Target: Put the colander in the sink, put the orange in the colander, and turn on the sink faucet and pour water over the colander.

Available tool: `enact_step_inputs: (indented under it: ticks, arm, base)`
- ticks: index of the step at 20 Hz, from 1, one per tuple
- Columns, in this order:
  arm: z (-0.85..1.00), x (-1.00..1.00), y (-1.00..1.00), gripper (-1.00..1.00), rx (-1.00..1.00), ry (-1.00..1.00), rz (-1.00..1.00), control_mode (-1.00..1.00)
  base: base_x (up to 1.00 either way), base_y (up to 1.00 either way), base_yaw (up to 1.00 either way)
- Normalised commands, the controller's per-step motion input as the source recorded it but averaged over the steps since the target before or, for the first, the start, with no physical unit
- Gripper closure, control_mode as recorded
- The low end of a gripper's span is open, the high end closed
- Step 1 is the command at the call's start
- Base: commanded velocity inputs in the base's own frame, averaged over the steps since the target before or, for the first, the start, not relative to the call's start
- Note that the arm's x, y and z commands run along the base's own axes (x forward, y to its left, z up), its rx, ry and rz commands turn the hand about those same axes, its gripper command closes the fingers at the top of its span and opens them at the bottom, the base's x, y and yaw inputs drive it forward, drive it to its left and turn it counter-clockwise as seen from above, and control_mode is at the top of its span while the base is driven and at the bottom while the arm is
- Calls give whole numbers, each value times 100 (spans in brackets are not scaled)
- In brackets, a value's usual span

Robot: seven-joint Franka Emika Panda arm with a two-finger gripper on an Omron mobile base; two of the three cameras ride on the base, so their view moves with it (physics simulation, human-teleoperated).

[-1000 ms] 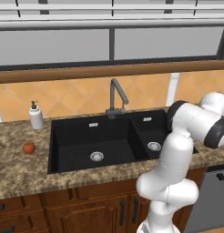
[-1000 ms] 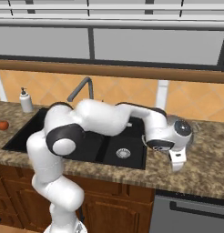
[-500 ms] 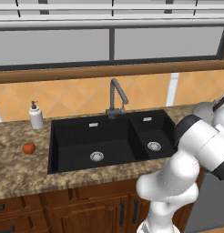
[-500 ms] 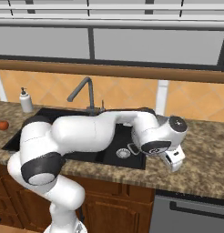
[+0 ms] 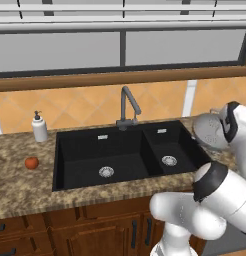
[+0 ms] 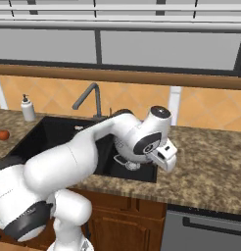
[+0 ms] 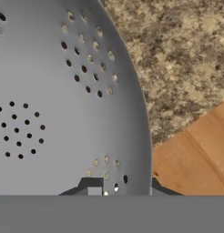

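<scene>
Hand view: we carry the colander [image 7: 63, 104], gripper [image 7: 116, 184] pinching its rim.
Step one in hand; next we swing it left over the worktop [image 5: 15, 185] into the sink [image 5: 95, 150]; orange [image 5: 31, 162] waits.

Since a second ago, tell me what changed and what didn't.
The arm swung its hand up and round, lifting the colander off the counter right of the sink; the gripper stays shut on its rim. The orange, faucet and soap bottle stayed put.
</scene>
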Motion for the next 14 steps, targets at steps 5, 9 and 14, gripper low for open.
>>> enact_step_inputs:
  ticks: [5, 9, 14]
  arm:
    - [13, -11, 78, 100, -19, 1, 3, -100]
    - [35, -12, 54, 100, -3, 10, 5, -100]
    - [22, -20, 63, 100, 0, 14, 3, -100]
  base:
    - [0, 0, 0]
    - [0, 0, 0]
    - [0, 0, 0]
